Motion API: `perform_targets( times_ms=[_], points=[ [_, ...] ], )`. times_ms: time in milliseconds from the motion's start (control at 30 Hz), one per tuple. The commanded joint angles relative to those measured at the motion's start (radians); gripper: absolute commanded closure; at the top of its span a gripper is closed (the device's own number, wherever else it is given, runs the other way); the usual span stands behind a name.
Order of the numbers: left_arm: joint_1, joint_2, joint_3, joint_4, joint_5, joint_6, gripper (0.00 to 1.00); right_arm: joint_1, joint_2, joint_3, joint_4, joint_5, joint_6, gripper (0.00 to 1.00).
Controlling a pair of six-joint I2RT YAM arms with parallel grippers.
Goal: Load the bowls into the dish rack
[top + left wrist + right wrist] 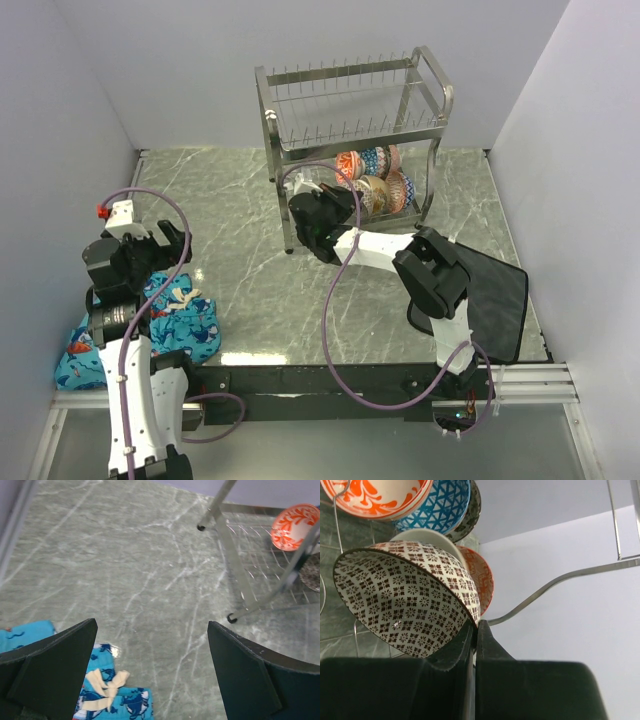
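Table (240, 285) open across its middle and far-left corner, dish rack (440, 95) standing at the far edge, lower tier crowded with bowls (378, 160), right gripper (474, 630) clamped on the brown-patterned bowl (405, 595) blocking the rack's left end, upper tier free, blue cloth (195, 325) covering the near-left corner, dark mat (495, 300) along the right edge.

The top external camera looks down from above and behind the arm bases. It takes in the whole marble-patterned table (240, 210), with the dish rack (350, 120) at its far side. The left wrist camera faces forward and down past the left gripper (151, 624) toward the rack's feet. The right wrist camera looks sideways along the rack's lower tier, past the right gripper (474, 627), very near a brown-patterned bowl (405, 600). All three views share the red-orange bowl (349, 163). The blue cloth (185, 320) shows in the top and left wrist views.
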Motion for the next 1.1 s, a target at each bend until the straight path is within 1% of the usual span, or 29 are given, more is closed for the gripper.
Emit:
perform_targets(
  times_ms=[0,167,367,700,867,1067],
  points=[
    [0.004,0.027,0.002,0.073,0.107,-0.044,0.01,-0.017,-0.052,-0.012,-0.023,0.108,0.008,1.00],
    [0.004,0.057,0.028,0.070,0.125,-0.051,0.01,-0.028,-0.046,-0.023,-0.002,0.149,0.017,1.00],
    [0.004,0.082,0.052,0.039,0.148,-0.035,0.01,-0.057,0.011,0.042,0.016,0.169,0.030,1.00],
    [0.002,0.071,0.031,0.035,0.147,-0.035,0.01,-0.077,0.092,0.100,0.032,0.230,0.076,1.00],
    [0.002,0.062,0.028,0.015,0.136,-0.024,0.00,-0.094,0.153,0.153,0.067,0.256,0.062,1.00],
    [0.004,0.056,0.017,0.013,0.128,-0.018,0.01,-0.089,0.190,0.180,0.059,0.264,0.069,1.00]
  ],
)
